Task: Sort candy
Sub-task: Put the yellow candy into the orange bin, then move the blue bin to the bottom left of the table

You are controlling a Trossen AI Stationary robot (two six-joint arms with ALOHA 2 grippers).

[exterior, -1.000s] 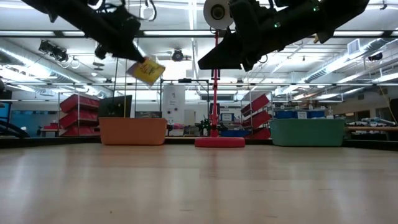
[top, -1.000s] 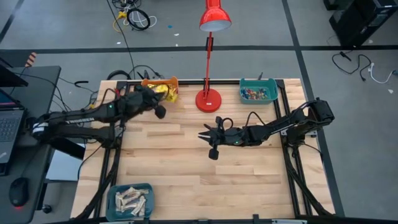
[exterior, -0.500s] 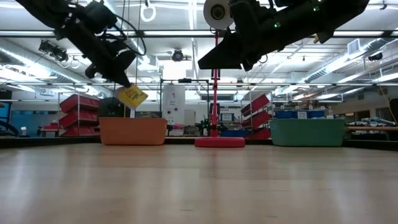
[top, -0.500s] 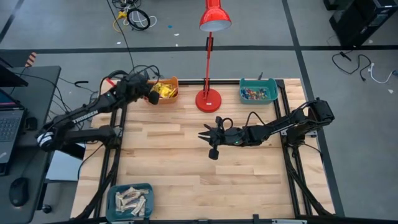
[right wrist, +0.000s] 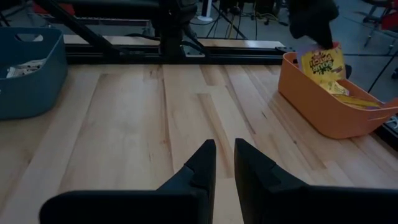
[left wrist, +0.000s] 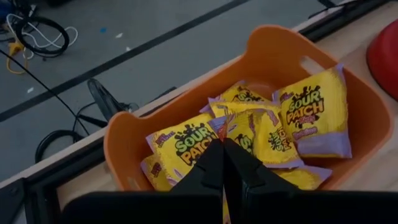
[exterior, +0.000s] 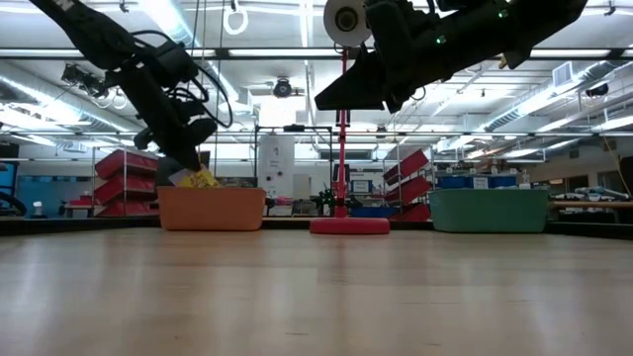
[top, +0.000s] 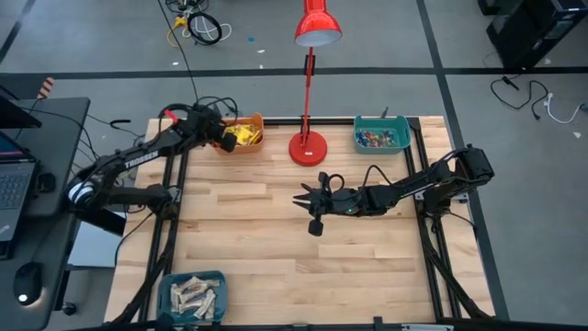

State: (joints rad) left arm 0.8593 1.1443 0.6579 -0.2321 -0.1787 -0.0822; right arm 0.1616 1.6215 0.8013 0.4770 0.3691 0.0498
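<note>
An orange bin at the table's far left holds several yellow candy packets. My left gripper hovers over the bin's left part, shut on one more yellow packet, which also shows just above the bin's rim in the low view. My right gripper hangs above the middle of the table, its fingers a narrow gap apart with nothing between them. My left gripper pinches the yellow packet by its upper edge between its two fingers, coming slanting down from the table's left. The packet hangs below the fingers, tilted, with its lower end at the orange bin's rim. In the left wrist view only a yellow sliver shows between the fingers.
A red desk lamp stands with its base at the far middle. A teal bin of small coloured pieces sits at the far right. A blue bin of pale bars sits at the near left. The wooden tabletop between them is bare.
My left gripper has swung toward the table's far left and down, from beside the orange bin to over it, staying shut on the yellow packet. The packet has sunk from well above the bin to its rim.
</note>
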